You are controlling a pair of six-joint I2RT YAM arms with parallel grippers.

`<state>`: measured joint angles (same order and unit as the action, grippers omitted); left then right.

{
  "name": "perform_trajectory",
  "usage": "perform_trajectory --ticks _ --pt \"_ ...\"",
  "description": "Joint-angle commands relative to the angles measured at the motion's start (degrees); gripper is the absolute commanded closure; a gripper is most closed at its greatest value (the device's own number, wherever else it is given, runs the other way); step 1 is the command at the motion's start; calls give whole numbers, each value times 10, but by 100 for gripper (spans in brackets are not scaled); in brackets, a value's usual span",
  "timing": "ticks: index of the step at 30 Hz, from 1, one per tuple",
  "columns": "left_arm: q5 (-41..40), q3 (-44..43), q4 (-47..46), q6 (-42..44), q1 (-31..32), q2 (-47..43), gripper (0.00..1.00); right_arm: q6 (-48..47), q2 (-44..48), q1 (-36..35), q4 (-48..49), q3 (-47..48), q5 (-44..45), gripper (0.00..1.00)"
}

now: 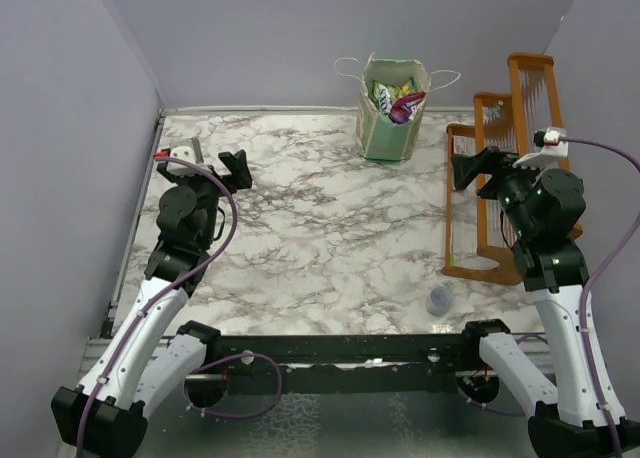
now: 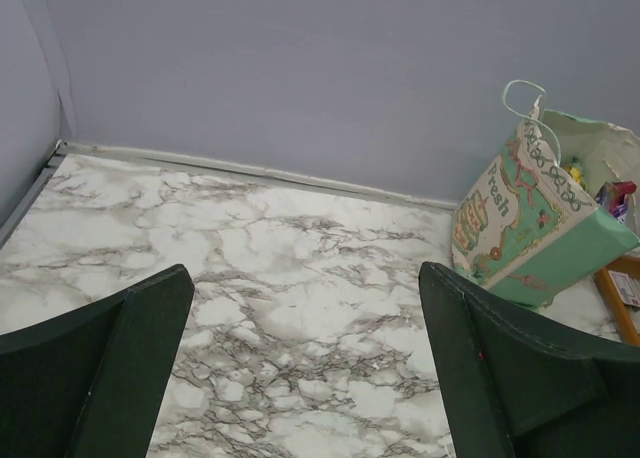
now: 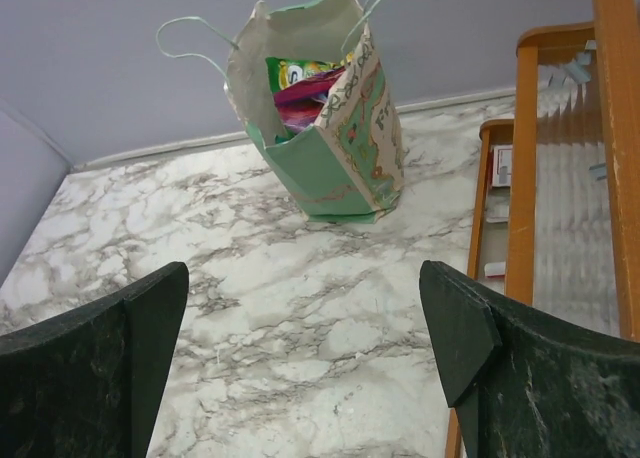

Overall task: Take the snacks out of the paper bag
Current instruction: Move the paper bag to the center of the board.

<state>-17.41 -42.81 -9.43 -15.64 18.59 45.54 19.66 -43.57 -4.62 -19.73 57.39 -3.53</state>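
Note:
The mint-green paper bag [image 1: 390, 128] stands upright and open at the back of the marble table, just left of the wooden rack. Several bright snacks [image 1: 400, 100], green, yellow and purple-pink, stick up inside it. The bag shows at the right in the left wrist view [image 2: 520, 228] and at top centre in the right wrist view [image 3: 340, 158], with the snacks [image 3: 300, 88] inside. My left gripper [image 1: 236, 170] is open and empty over the table's left side, far from the bag. My right gripper [image 1: 462, 168] is open and empty, right of and nearer than the bag.
A stepped wooden rack [image 1: 510, 168] with thin rods stands along the right edge, right beside my right gripper; it also shows in the right wrist view [image 3: 520, 178]. A small grey round cap [image 1: 439, 299] lies near the front right. Walls close the back and sides.

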Motion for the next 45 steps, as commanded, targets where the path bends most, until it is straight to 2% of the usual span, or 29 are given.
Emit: perform_trajectory --ticks 1,5,9,15,17,19,25,32,36,39,42,45 --pt "-1 -4 -39 9 -5 5 1 -8 1 5 -25 25 -15 1" --pt "4 -7 -42 8 -6 10 1 -21 -26 6 -36 46 -66 1" --pt "12 -11 -42 8 -6 15 1 -14 -50 6 -7 52 -124 1" --pt "33 -16 -43 2 -9 25 1 10 -132 4 33 82 -244 1" --pt "42 -18 -43 1 -11 32 1 11 -168 -7 26 102 -256 1" --pt "49 -22 -41 0 -12 41 1 2 -203 -32 10 127 -235 1" --pt "69 -36 -26 -2 -17 58 1 -36 -296 -139 10 180 -97 1" --pt "85 -40 -21 -5 -18 71 1 -176 -463 -172 63 312 -24 0" --pt "89 -42 -18 -6 -19 82 1 -284 -576 -174 146 379 -13 10" --pt "85 -39 -19 -4 -18 87 1 -348 -647 -174 167 447 12 16" --pt "79 -40 -17 0 -19 89 1 -397 -695 -174 218 480 32 25" --pt "69 -38 -17 4 -19 88 1 -447 -733 -174 263 497 15 27"
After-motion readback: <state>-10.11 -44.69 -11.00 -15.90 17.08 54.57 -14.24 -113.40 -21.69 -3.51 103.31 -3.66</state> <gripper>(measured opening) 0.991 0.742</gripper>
